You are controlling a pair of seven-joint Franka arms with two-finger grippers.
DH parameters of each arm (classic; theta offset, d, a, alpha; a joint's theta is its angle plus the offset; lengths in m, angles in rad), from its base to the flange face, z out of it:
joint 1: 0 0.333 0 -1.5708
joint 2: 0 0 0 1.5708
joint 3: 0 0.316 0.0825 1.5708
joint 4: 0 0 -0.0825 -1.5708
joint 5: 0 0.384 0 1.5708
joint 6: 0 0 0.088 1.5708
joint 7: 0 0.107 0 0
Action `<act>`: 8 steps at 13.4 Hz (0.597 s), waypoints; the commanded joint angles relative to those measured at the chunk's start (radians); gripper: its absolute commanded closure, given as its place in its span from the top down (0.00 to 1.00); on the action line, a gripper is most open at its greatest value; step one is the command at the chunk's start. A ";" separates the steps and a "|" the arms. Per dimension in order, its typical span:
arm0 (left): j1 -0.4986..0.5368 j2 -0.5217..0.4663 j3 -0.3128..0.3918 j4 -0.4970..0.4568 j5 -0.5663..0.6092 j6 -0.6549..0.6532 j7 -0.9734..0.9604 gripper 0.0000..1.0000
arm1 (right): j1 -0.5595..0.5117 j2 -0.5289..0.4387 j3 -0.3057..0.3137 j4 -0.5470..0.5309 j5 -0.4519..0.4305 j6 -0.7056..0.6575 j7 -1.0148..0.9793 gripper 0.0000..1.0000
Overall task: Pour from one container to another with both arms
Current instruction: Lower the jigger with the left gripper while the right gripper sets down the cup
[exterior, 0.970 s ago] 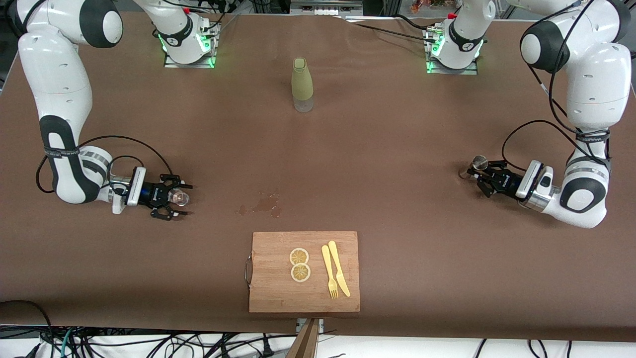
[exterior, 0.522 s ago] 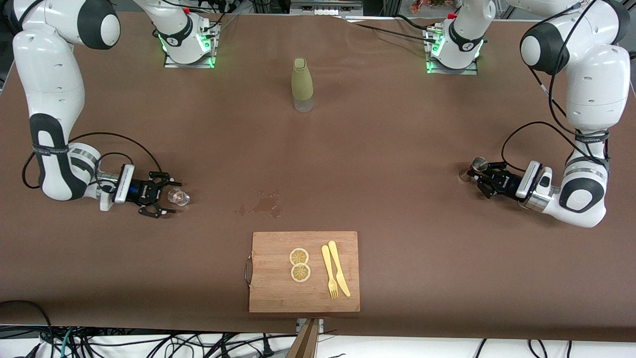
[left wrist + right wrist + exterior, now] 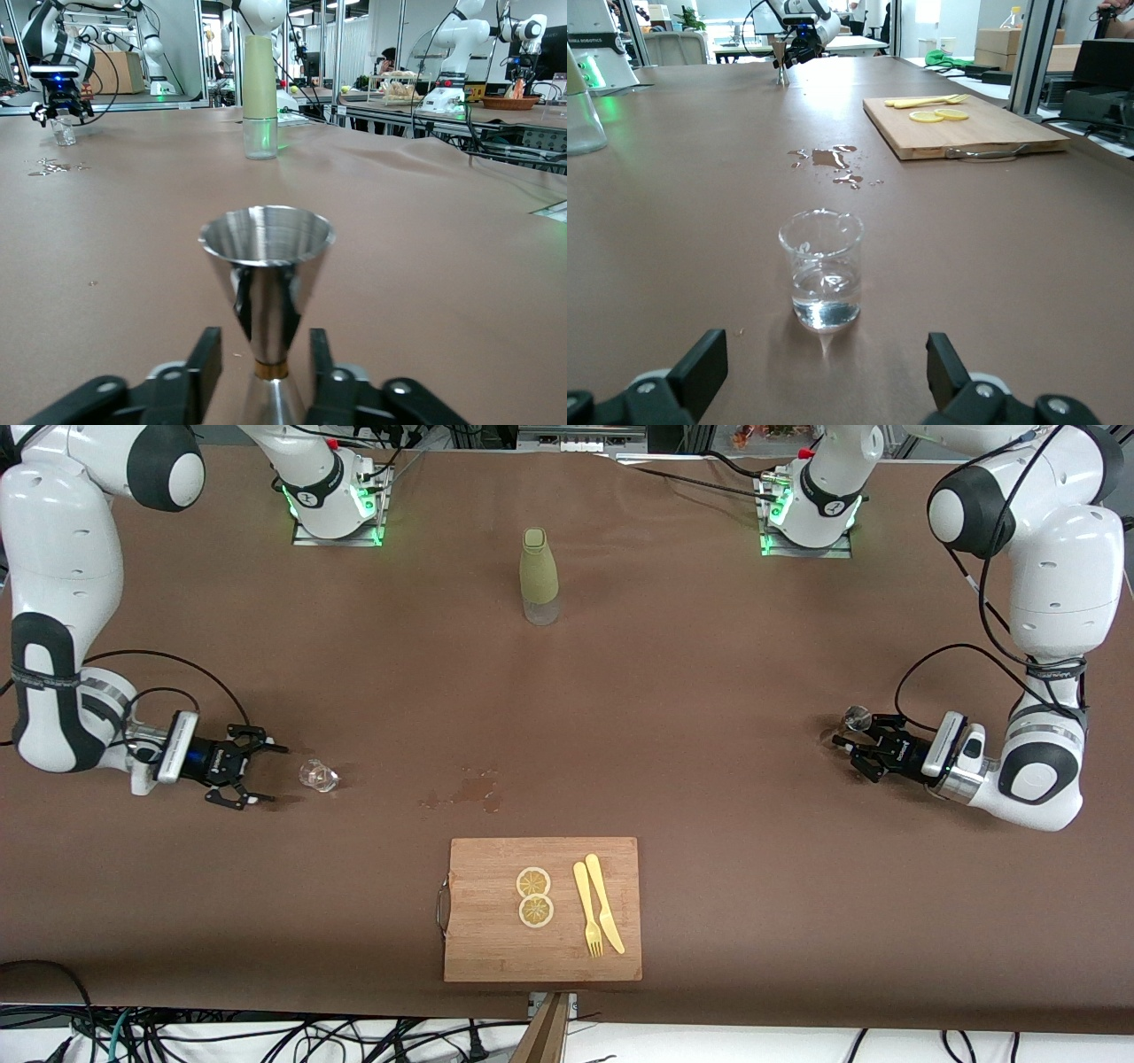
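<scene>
The steel jigger [image 3: 852,717] stands upright on the table near the left arm's end. My left gripper [image 3: 852,737] sits low around it. In the left wrist view the jigger [image 3: 266,261] rises between the fingers [image 3: 205,363], with a gap on each side of its waist, so the left gripper [image 3: 264,343] is open. The clear glass cup [image 3: 317,776] stands near the right arm's end. My right gripper [image 3: 266,773] is open and apart from it. In the right wrist view the cup [image 3: 821,270] holds a little clear liquid, ahead of the wide right gripper [image 3: 824,354].
An olive-green bottle [image 3: 539,576] stands mid-table toward the bases. A wet spill [image 3: 469,788] lies between the cup and the wooden cutting board [image 3: 496,939], which carries two lemon slices [image 3: 534,896], a yellow fork [image 3: 586,908] and a knife [image 3: 604,903].
The right gripper has drawn back from the glass cup toward the right arm's end, leaving it on the table. The left gripper's fingers have parted from the jigger's waist.
</scene>
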 commanded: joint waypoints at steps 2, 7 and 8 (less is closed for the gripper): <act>0.036 -0.087 -0.002 -0.003 0.090 0.046 0.110 1.00 | 0.007 -0.036 -0.046 0.145 -0.079 -0.077 0.272 1.00; 0.056 -0.314 -0.003 -0.012 0.181 0.164 -0.105 1.00 | 0.030 -0.109 -0.040 0.323 -0.165 -0.082 0.776 1.00; 0.047 -0.374 -0.003 -0.012 0.239 0.186 -0.180 1.00 | 0.041 -0.119 -0.038 0.353 -0.165 -0.082 0.868 1.00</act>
